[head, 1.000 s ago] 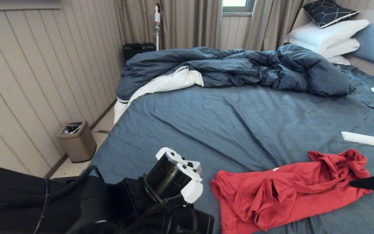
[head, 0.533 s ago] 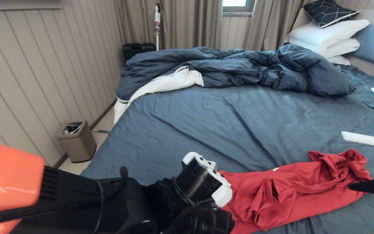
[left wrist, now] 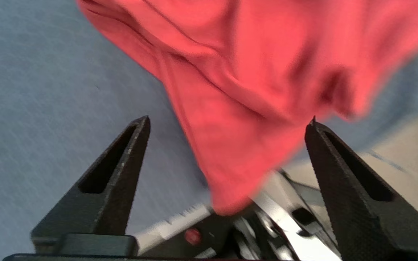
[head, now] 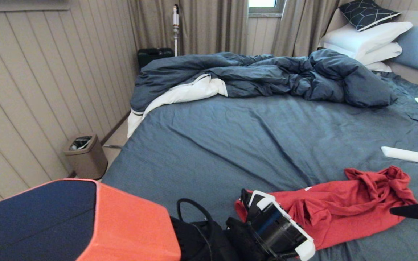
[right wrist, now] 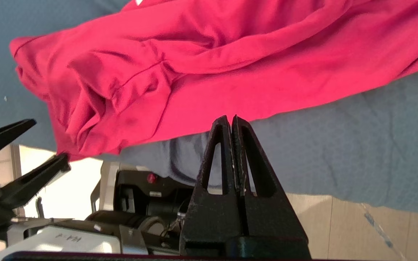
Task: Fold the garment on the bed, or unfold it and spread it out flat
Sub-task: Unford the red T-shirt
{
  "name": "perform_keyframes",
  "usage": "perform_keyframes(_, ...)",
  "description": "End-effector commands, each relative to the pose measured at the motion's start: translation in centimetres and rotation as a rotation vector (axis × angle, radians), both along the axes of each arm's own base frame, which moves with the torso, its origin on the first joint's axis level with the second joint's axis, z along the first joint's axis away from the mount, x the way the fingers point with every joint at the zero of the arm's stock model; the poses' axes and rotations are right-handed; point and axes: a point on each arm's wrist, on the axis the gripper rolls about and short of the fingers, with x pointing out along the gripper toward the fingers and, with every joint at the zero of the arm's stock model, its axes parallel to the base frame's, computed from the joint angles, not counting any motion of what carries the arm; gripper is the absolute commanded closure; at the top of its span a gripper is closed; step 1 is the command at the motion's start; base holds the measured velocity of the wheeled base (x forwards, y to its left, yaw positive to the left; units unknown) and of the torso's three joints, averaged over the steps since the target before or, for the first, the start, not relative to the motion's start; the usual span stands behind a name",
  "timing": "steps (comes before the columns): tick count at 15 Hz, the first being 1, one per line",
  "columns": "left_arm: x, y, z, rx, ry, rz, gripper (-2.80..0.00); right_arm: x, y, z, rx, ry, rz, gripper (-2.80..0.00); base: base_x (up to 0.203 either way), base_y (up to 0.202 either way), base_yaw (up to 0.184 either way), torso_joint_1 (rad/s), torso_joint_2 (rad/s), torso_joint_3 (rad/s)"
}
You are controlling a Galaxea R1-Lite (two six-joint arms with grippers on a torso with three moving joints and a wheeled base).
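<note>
Left gripper [left wrist: 229,121]: fingers spread wide, holding nothing; it hangs over the near-left corner of the T-shirt at the front edge of the bed.
Left fingers [left wrist: 114,170]: one stands over bare sheet, the other beyond the shirt's corner; the red cloth hangs between them, and whether either touches it cannot be told.
Right gripper [right wrist: 232,119]: fingers pressed together, holding nothing, just off the near hem of the shirt at its right end.
T-shirt [head: 343,210]: red, crumpled, lying lengthwise on the near right part of the bed; its right end is bunched up, and its left corner reaches the bed's front edge.
Bed [head: 252,141]: blue sheet, mostly bare in the middle.
Duvet [head: 267,74]: dark blue with white lining, heaped across the far side.
Count: one T-shirt, two grippers, one duvet, one bin [head: 85,156] on the floor to the left.
</note>
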Motion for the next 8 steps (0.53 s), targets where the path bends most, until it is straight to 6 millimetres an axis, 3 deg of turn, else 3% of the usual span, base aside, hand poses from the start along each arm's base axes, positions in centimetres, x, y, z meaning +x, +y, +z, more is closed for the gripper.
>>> perform_keyframes(1, 0.23, -0.82, -1.36, 0.025, -0.003, 0.011, -2.8, -0.05, -0.18, -0.42, 0.005, 0.0, -0.006, 0.0, 0.0, 0.0, 0.0, 0.0, 0.0, 0.0)
perform_keyframes(8, 0.8, -0.89, -1.36, 0.054, 0.011, 0.02, -2.8, 0.12, -0.3, -0.92, 0.008, -0.007, -0.002, 0.0, 0.0, 0.0, 0.0, 0.0, 0.0, 0.0)
